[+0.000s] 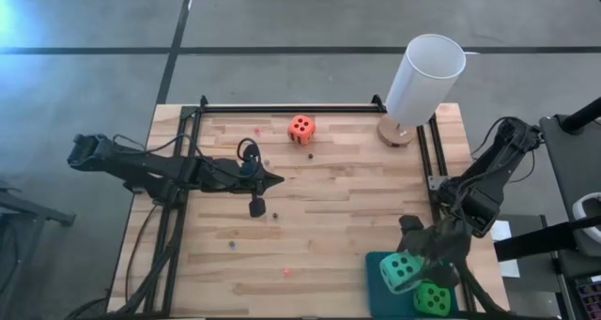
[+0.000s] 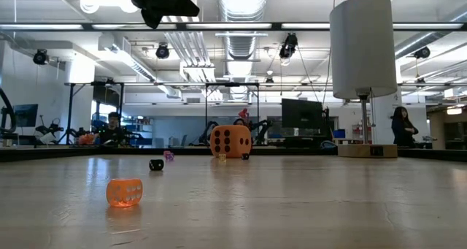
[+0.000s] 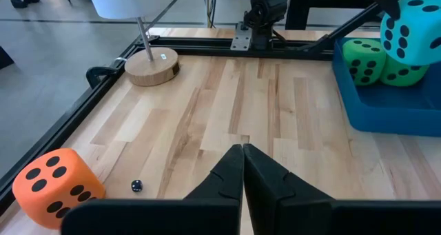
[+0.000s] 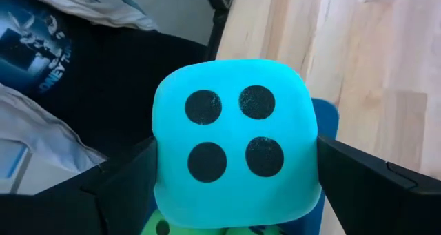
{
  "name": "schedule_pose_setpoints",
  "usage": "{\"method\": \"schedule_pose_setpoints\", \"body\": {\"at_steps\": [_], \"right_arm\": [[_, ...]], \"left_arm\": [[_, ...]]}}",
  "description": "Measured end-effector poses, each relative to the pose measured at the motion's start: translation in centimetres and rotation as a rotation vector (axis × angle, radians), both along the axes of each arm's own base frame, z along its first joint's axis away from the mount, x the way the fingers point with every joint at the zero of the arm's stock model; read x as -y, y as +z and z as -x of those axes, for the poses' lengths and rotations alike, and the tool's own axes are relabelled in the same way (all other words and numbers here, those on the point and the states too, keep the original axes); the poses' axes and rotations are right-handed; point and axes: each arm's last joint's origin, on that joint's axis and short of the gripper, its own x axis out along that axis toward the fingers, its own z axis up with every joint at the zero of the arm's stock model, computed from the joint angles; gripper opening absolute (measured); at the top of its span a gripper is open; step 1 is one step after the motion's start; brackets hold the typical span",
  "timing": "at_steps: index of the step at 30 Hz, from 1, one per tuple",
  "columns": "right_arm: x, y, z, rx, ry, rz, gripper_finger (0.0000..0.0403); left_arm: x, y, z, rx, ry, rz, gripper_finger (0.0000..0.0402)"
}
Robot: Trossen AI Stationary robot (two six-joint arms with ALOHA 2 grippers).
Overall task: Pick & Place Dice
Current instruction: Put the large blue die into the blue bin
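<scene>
Right gripper [image 4: 234, 166] pinches turquoise die [image 4: 236, 142] on opposite flat faces, above blue tray [image 1: 376, 287] at near right. Die looks soft, light; gentle squeeze should suffice. Left gripper [image 3: 242, 167] pressed together, mid-table. Orange-red die [image 1: 300, 128] far centre.

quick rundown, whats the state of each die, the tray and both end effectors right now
turquoise die: held by the right end effector above the tray, four pips showing
green dice: in the tray
orange-red die: loose on the table, near the far edge
blue tray: on the table, holding the green dice
right end effector: shut on the turquoise die
left end effector: shut, holding nothing, over mid-table
</scene>
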Motion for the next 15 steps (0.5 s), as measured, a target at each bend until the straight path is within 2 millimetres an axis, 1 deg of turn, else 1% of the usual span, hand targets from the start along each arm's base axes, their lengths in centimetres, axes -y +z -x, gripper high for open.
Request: {"method": "schedule_pose_setpoints", "body": {"at_steps": [6,15], "right_arm": [[-0.7,-0.5,0.8,0.001,-0.002,0.018,0.0354],[-1.4,-2.3,2.3,-0.027,-0.111,0.028,0.0354]], "left_arm": [[0.0,0.0,0.0,0.000,-0.001,0.000,0.0015],[0.0,0.0,0.0,0.000,0.000,0.001,0.0015]]}}
